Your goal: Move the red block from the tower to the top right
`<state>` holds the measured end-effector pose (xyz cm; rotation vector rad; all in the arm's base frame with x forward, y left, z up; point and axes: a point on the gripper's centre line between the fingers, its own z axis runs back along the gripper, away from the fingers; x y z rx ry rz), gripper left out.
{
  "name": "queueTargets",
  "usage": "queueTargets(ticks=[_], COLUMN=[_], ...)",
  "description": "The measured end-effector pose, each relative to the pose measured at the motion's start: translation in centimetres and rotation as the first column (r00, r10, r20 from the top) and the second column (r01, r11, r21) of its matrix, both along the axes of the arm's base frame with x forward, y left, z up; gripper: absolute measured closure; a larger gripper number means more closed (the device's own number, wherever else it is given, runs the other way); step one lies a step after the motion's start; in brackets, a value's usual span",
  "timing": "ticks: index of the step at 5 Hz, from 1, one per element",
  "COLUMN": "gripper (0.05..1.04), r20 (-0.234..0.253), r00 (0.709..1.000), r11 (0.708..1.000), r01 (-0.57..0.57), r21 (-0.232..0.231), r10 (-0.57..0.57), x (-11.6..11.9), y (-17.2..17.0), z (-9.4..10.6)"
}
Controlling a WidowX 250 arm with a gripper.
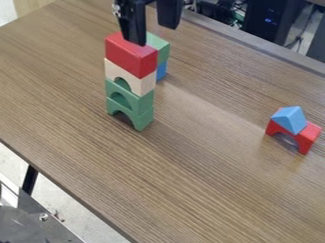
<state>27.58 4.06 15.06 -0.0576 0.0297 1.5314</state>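
Red block point(130, 56) tops the tower at left, above a pale wooden arch point(145, 84) and two green arches point(143, 102). Gripper point(151, 34) hangs at the far edge of view, fingers apart; one fingertip overlaps the block's top in view, contact unclear. Green block point(160, 47) on blue block point(161, 71) just behind. At right, blue wedge point(290, 119) on red arch point(308, 137).

The tabletop point(222, 180) is brown with streaky wood grain. A plain red block point(132, 54) tops a cream arch point(141, 84) and two green arches point(143, 101); behind are a green block point(161, 48) and a blue block point(162, 71). A blue triangular block point(292, 119) sits on a red arch point(310, 137). The gripper point(151, 36) is black.
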Motion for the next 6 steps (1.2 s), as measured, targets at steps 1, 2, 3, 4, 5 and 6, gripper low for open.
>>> queueTargets(ticks=[1,2,3,4,5,6], gripper=[0.083,0.083,0.083,0.083,0.083,0.087], r20=[-0.001,-0.014,-0.011,-0.024,-0.069,-0.074], r00=[1.000,0.999,0.999,0.996,0.992,0.992], r11=[1.000,1.000,0.999,0.996,0.994,0.994], r01=[-0.008,-0.029,-0.053,-0.084,-0.106,-0.107], r21=[0.006,0.006,0.003,0.012,0.006,0.005], r10=[0.008,0.029,0.053,0.084,0.106,0.107], x=[0.4,0.4,0.4,0.3,-0.1,-0.1], y=[0.2,0.7,1.2,1.9,2.5,2.6], z=[-0.8,-1.2,-1.3,-1.5,-2.0,-1.7])
